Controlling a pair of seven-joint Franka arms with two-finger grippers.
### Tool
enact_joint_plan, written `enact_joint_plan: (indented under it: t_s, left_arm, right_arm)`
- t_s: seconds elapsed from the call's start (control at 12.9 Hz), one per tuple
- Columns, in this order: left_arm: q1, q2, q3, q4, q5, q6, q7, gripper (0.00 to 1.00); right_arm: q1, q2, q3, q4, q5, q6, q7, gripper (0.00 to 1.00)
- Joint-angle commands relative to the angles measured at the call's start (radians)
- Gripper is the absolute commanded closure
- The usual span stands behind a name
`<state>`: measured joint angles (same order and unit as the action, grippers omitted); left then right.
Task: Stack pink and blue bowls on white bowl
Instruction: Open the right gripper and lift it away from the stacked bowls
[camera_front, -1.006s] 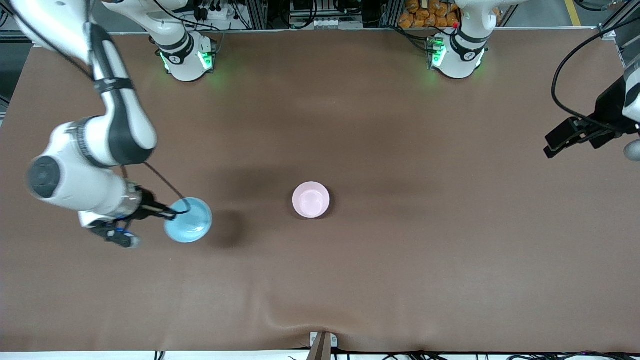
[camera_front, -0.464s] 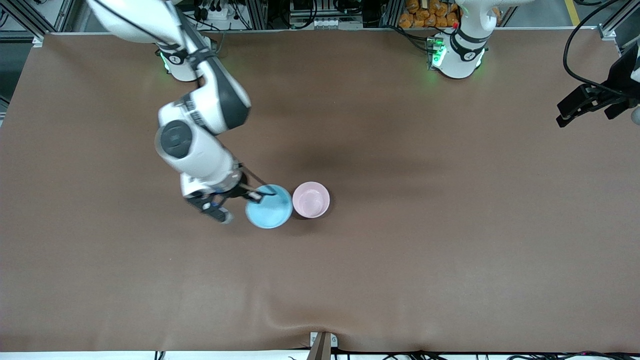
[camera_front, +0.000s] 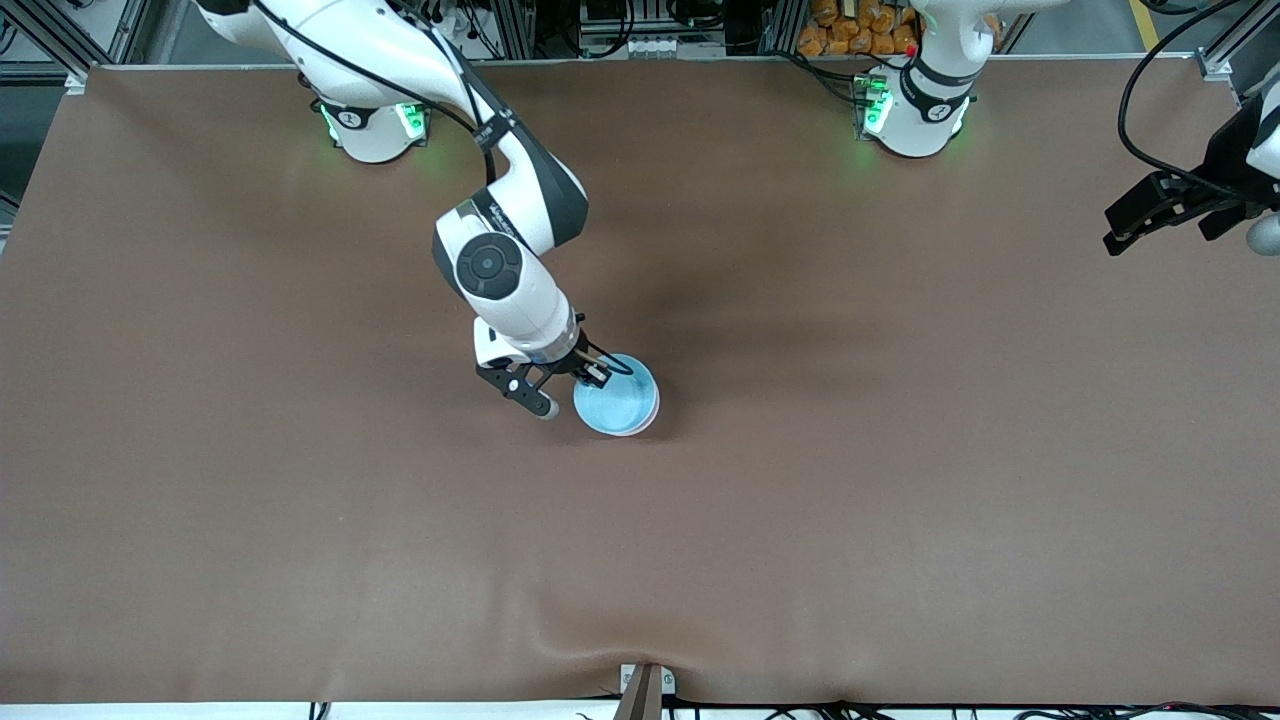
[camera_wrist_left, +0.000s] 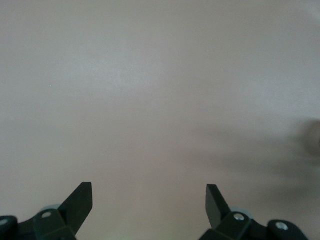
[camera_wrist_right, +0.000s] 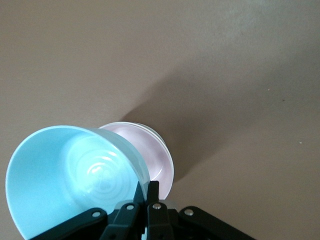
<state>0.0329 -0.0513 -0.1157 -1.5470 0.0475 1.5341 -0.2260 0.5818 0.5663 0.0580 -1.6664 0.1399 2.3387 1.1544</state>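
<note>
A: Pinching the blue bowl (camera_wrist_right: 75, 175) by its rim, the right gripper (camera_front: 592, 374) is holding it tilted, directly over the pink bowl (camera_wrist_right: 150, 152), so it can drop in and nest.

B: White bowl?

A: Only a pale rim is peeking out under the pink bowl, probably it.

B: Left gripper (camera_wrist_left: 149, 200)?

A: Waiting over the table (camera_front: 900, 480) edge, well apart from the pink bowl, jaws spread wide, gripping nothing.

A: Is there any writing, label or number to read here?

B: None that I can make out. The blue bowl (camera_front: 616, 395) is plain, and the brown worktop (camera_front: 900, 500) bears no print.

A: And the arm bases?

B: Only green lights, no legible marks.
</note>
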Motion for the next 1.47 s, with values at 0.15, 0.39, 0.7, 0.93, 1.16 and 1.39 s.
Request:
enact_joint_plan:
  t_s: [0.15,0.39,0.7,0.93,1.16,1.39]
  left_arm:
    - [-0.002,-0.018,0.007,-0.007,-0.014,-0.02,0.017,0.0]
    - [-0.002,-0.015,0.007,-0.01,-0.026,-0.028,0.017,0.0]
    - [-0.002,-0.012,0.007,-0.01,-0.049,-0.026,0.017,0.0]
    - [-0.004,-0.015,-0.005,-0.011,-0.035,-0.028,0.025,0.0]
    - [-0.004,-0.019,-0.01,-0.013,-0.041,-0.061,0.013,0.0]
    - [-0.004,-0.019,-0.013,-0.01,-0.046,-0.075,0.027,0.0]
  right_arm:
    - [0.02,0.044,-0.015,0.002,-0.025,0.047,0.041,1.0]
    - [0.033,0.06,-0.015,0.002,-0.025,0.047,0.048,0.98]
    - [0.021,0.025,-0.03,0.011,-0.026,0.034,0.044,0.0]
    - [0.007,-0.063,-0.114,0.008,-0.071,-0.025,-0.036,0.0]
    - [-0.107,-0.138,-0.129,0.005,-0.071,-0.148,-0.282,0.0]
    - [-0.247,-0.244,-0.129,0.002,-0.071,-0.309,-0.54,0.0]
